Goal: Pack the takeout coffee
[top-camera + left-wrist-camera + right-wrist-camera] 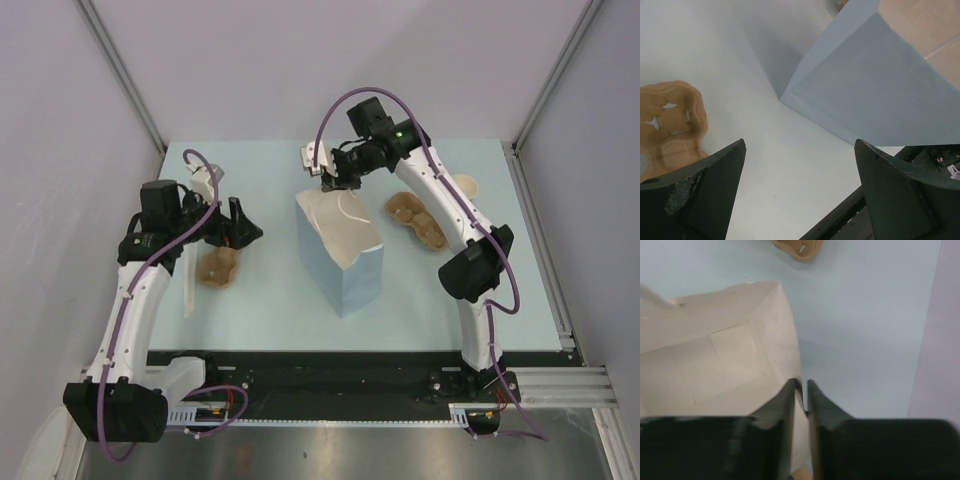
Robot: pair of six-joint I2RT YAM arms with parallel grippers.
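The tall light-blue paper bag (348,270) stands open in the middle of the table, its cream inside (725,355) facing up. My right gripper (330,183) (801,385) is at the bag's far rim, shut on the paper wall, one finger inside and one outside. To the left of the bag my left gripper (243,228) (800,142) hangs open and empty above the table, facing the bag's blue side (875,85). A small pale shape (205,185), the left wrist camera's housing, shows partly behind the left arm's cable. No lid is in view.
One brown pulp carrier (216,266) (670,125) lies just below the left gripper. Another carrier (418,220) lies right of the bag, under the right arm. A pale rounded thing (466,185) sits behind the right arm. A white strip (187,280) lies beside the left arm.
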